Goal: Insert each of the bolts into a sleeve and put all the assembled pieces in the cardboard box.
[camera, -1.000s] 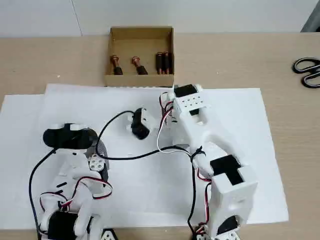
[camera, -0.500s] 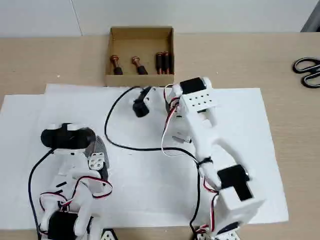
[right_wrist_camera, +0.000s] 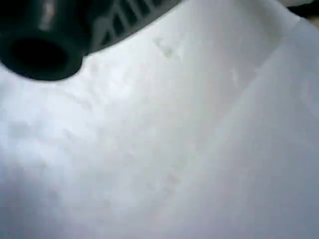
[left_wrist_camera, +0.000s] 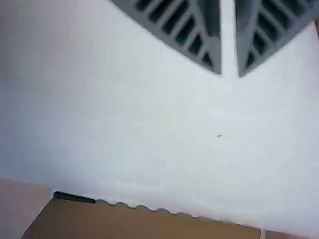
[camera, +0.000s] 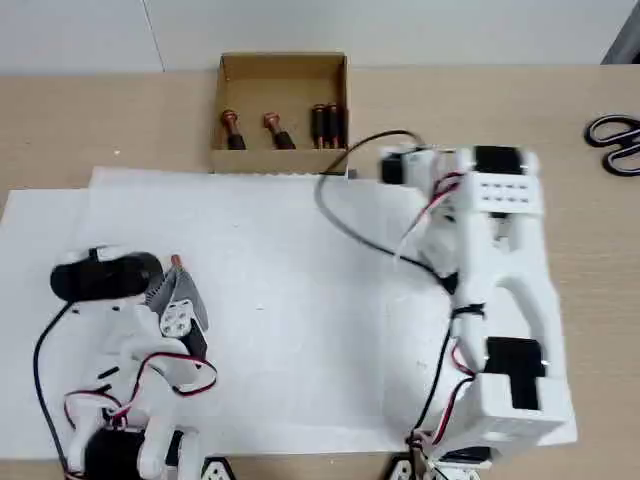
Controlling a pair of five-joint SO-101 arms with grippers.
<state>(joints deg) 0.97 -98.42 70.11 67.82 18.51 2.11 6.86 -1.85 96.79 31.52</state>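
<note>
Box: the open brown cardboard box [camera: 283, 62] sits at the far side of the pale wooden worktop [camera: 120, 110], touching the far edge of the white paper sheet [camera: 290, 320].
Pieces: four copper-and-black bolt-and-sleeve pieces [camera: 275, 131] lie inside it; you probably cannot judge from here whether every bolt is fully seated.
Left hand [camera: 172, 285]: just beside the box's near right corner, its grey ribbed fingers [left_wrist_camera: 189, 30] nearly together, gripping nothing.
Right hand [camera: 398, 166]: low over the sheet and well apart from the box; you cannot tell whether it is apart or together.
Risk: the left arm's black cable [camera: 335, 210] loops close by that corner; if you swing the arm, it could snag the box, drag it and spill the pieces.
</note>
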